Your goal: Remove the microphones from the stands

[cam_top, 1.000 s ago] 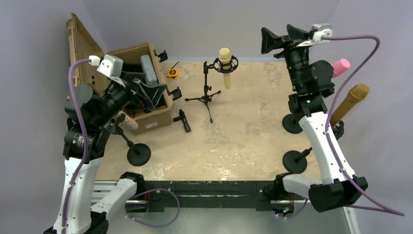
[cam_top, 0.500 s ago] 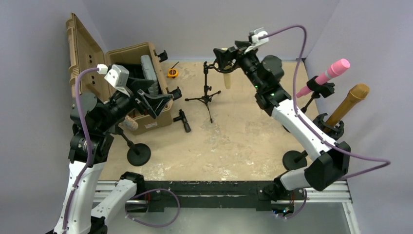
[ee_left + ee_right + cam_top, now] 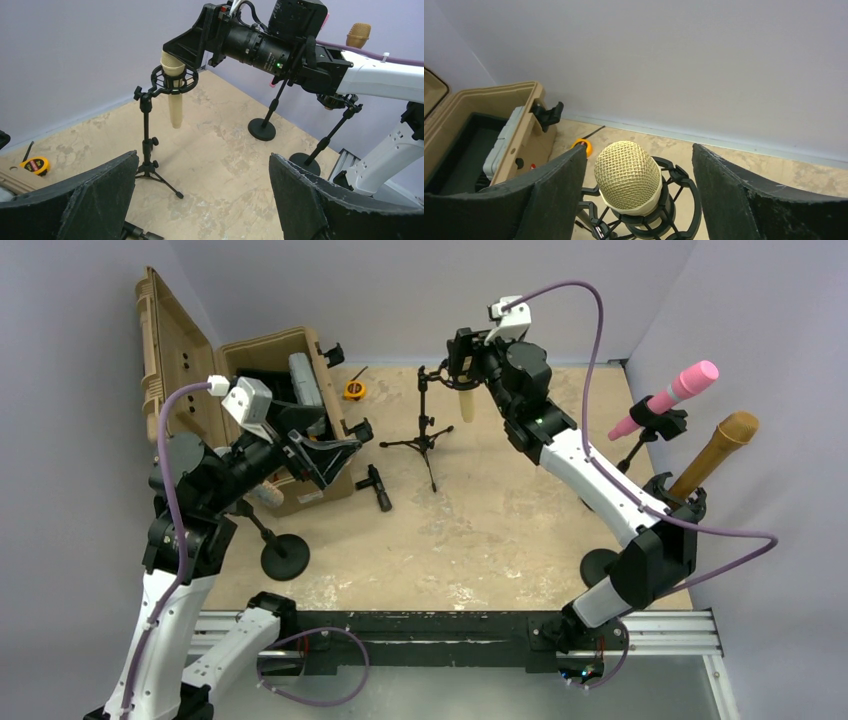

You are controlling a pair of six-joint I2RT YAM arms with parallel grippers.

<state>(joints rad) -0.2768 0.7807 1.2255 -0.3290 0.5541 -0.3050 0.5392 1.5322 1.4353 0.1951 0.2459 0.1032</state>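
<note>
A cream microphone [image 3: 628, 175] with a mesh head stands upright in a black shock-mount ring [image 3: 684, 200] on a small tripod stand [image 3: 425, 435] at the back middle of the table. My right gripper [image 3: 640, 147] is open and straddles the microphone head from the side; the left finger is very near the mesh, while the right finger stands well off. From above, only the microphone's lower body [image 3: 466, 405] shows below my right gripper [image 3: 462, 355]. My left gripper [image 3: 330, 445] hangs open by the case, holding nothing, with the microphone [image 3: 175, 100] and its stand [image 3: 146, 145] ahead of it.
An open tan case [image 3: 290, 410] stands at the back left, with a yellow tape measure [image 3: 354, 390] to its right. A black handle [image 3: 378, 487] lies beside the case. A pink microphone [image 3: 680, 385] and a brown one [image 3: 720, 445] stand on the right. A round stand base [image 3: 285, 557] sits front left.
My right arm swung from the back right corner leftward to the microphone, and its jaws have narrowed around the head. My left gripper shifted slightly right.
</note>
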